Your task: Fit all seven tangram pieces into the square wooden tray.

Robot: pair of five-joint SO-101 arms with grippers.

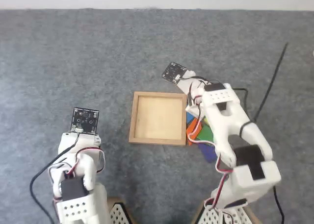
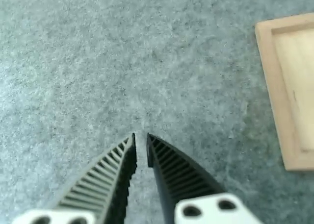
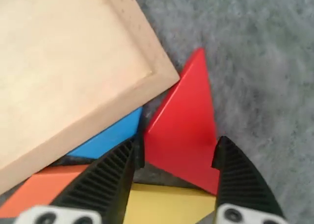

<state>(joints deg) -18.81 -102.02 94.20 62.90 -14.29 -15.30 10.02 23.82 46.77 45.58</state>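
Found the square wooden tray [image 1: 133,117] lying flat near the middle of the grey surface [image 1: 73,52], showing bare wood inside. Noted the tangram pieces [image 1: 198,136] clustered on the surface just beside the tray's right-hand wall, partly beneath the right arm [image 1: 230,126]. Picked out from above an orange piece [image 1: 192,131], a green piece [image 1: 206,134] and a dark blue piece [image 1: 208,153].

From the right wrist, recorded the red triangle [image 3: 186,116] lying just beside the tray's corner. Also recorded a light blue piece [image 3: 110,136] against the tray wall and a yellow piece [image 3: 167,202] nearer the camera. Found the right tool [image 3: 176,160] released, jaws spread wide and set to either side of the red triangle's broad end. Cannot tell whether in contact with the piece.

Found the left arm [image 1: 78,185] at the near left of the surface, well apart from the pieces. Found the left tool [image 2: 141,136] clenched on nothing, fingertips all but touching, over bare surface with the tray's rim off to one side.
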